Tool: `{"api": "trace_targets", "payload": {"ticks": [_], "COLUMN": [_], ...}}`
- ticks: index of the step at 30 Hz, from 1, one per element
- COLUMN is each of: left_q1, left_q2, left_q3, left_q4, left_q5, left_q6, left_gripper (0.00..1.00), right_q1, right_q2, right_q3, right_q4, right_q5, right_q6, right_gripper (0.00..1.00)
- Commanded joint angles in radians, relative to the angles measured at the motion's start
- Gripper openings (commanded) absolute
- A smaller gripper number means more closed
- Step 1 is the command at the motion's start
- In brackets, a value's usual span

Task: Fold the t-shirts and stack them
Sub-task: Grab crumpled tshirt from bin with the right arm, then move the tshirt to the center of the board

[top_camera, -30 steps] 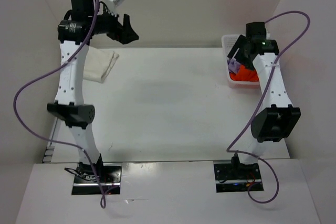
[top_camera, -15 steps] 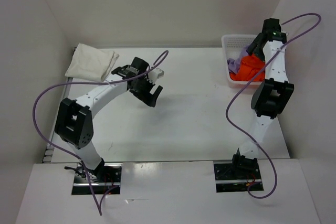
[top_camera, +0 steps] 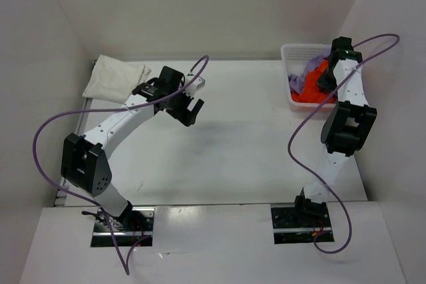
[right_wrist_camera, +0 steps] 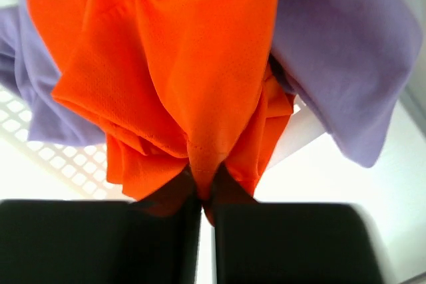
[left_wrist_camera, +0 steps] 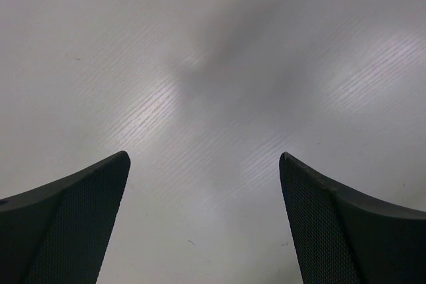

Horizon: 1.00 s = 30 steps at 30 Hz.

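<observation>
Pinches a fold of the orange t-shirt (right_wrist_camera: 166, 64) between the right gripper's (right_wrist_camera: 202, 197) closed fingers, in the white basket (top_camera: 293, 51) at the worktop's (top_camera: 253, 144) far right corner, lavender t-shirt (right_wrist_camera: 333, 51) alongside. Has the cream t-shirt (top_camera: 116, 79) folded at the far left corner, near the left gripper (left_wrist_camera: 203, 164), spread wide and empty.

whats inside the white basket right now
An orange t-shirt and a lavender t-shirt, bunched together; the right end effector pinches a fold of the orange one. The cloth covers most of the floor of the basket, so anything underneath is hidden.
</observation>
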Motion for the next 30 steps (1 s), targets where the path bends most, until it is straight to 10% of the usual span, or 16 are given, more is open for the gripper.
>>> {"api": "trace_targets", "payload": {"ticks": [1, 16, 24, 30], "left_q1": [0.002, 0.002, 0.026, 0.084], "left_q2": [0.000, -0.031, -0.041, -0.078], "left_q3": [0.032, 0.084, 0.164, 0.200], "left_q4": [0.011, 0.001, -0.009, -0.029], "left_q5": [-0.001, -0.128, -0.189, -0.176], "left_q6": [0.010, 0.039, 0.067, 0.057], "left_gripper": [0.99, 0.99, 0.99, 0.99], "right_q1": [-0.008, 0.434, 0.439, 0.463], "right_q2": [-0.071, -0.226, -0.219, -0.283], "right_q3": [0.010, 0.642, 0.745, 0.744], "right_q4": [0.039, -0.063, -0.007, 0.091], "right_q5": [-0.010, 0.519, 0.634, 0.212], "right_q6": [0.001, 0.070, 0.048, -0.034], "right_gripper": [0.00, 0.00, 0.00, 0.00]}}
